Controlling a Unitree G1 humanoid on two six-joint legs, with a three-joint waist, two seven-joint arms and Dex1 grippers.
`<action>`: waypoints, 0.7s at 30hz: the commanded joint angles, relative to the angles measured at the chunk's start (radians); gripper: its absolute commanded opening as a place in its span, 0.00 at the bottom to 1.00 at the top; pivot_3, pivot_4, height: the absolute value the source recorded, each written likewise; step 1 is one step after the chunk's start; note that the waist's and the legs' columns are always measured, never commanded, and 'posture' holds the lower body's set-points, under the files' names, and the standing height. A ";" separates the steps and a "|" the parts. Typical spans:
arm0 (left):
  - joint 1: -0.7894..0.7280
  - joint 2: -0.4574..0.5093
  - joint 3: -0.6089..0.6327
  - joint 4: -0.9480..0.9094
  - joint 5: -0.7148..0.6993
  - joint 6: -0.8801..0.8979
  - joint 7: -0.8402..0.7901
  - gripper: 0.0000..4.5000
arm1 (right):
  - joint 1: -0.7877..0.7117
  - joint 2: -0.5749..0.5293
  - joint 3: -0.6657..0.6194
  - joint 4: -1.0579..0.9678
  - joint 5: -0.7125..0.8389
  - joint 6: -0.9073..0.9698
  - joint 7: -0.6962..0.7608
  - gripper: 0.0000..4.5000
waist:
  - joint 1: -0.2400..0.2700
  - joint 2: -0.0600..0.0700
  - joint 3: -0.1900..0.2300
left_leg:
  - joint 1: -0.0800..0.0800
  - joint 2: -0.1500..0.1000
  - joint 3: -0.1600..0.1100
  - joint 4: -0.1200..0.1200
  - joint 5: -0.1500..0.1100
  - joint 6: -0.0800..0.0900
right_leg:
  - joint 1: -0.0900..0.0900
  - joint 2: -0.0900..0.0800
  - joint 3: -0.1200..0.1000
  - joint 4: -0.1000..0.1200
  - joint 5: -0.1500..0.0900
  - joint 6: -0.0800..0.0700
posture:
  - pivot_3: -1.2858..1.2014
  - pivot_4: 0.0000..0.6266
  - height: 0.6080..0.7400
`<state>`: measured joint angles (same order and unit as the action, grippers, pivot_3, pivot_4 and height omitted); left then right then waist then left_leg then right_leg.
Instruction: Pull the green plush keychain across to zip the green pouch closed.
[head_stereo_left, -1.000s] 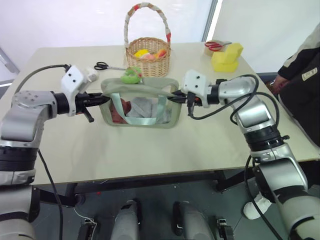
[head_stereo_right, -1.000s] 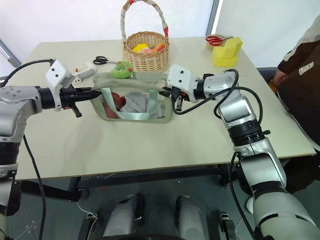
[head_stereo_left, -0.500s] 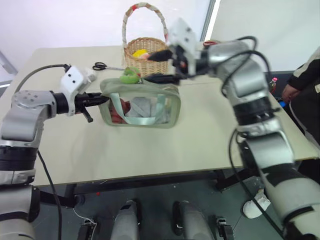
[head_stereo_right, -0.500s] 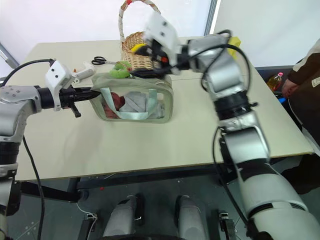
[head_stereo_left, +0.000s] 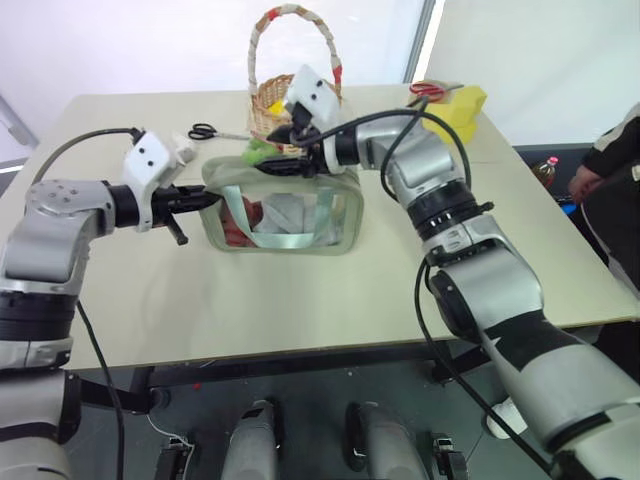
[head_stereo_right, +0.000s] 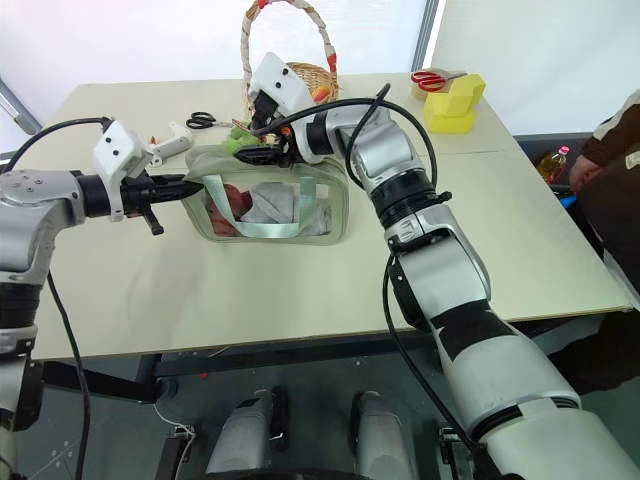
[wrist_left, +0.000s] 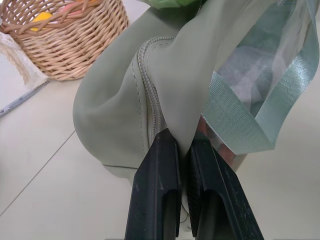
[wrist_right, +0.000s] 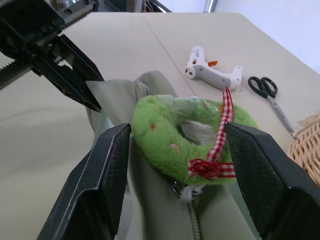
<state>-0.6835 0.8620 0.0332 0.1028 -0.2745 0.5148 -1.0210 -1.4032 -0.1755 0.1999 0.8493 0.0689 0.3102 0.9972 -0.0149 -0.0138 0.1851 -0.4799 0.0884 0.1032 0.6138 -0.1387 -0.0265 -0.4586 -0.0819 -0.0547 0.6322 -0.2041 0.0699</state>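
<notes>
My left gripper pinches the green pouch at its end. At the pouch's top, my right gripper straddles the green plush keychain, fingers apart, unclamped.

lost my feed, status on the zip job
Left gripper shut on pouch end. Right gripper open around keychain, not clamped. Path clear.

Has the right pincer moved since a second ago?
Yes. The right pincer went from the pouch's right end, left along its top, to the keychain, near the basket.
</notes>
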 joint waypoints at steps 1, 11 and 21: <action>-0.007 0.010 0.020 -0.021 -0.005 -0.002 0.003 0.00 | -0.037 0.011 -0.002 -0.001 -0.017 -0.042 0.003 0.41 | 0.000 0.000 0.000 | 0.000 0.000 0.000 0.000 0.000 0.000 | 0.000 0.000 0.000 0.000 0.000 0.000 | 0.52 0.24 1.00; -0.018 0.005 0.013 -0.016 -0.001 -0.002 0.005 0.00 | -0.044 -0.026 -0.023 -0.030 -0.032 -0.085 0.003 0.01 | 0.001 0.000 0.000 | 0.000 0.000 0.000 0.000 0.000 0.000 | 0.000 0.000 0.000 0.000 0.000 0.000 | 0.52 0.24 1.00; 0.014 0.013 0.030 -0.029 -0.009 0.008 0.009 0.00 | 0.151 -0.321 -0.118 -0.515 -0.035 0.173 -0.078 0.01 | 0.003 0.000 0.000 | 0.000 0.000 0.000 0.000 0.000 0.000 | 0.000 0.000 0.000 -0.001 0.000 0.000 | 0.52 0.24 1.00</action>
<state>-0.6743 0.8616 0.0375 0.0909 -0.2776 0.5186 -1.0170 -1.2550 -0.4693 0.1254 0.4202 0.0327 0.4326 0.9537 -0.0114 -0.0138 0.1850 -0.4799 0.0884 0.1030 0.6135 -0.1389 -0.0267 -0.4585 -0.0823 -0.0546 0.6312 -0.2043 0.0697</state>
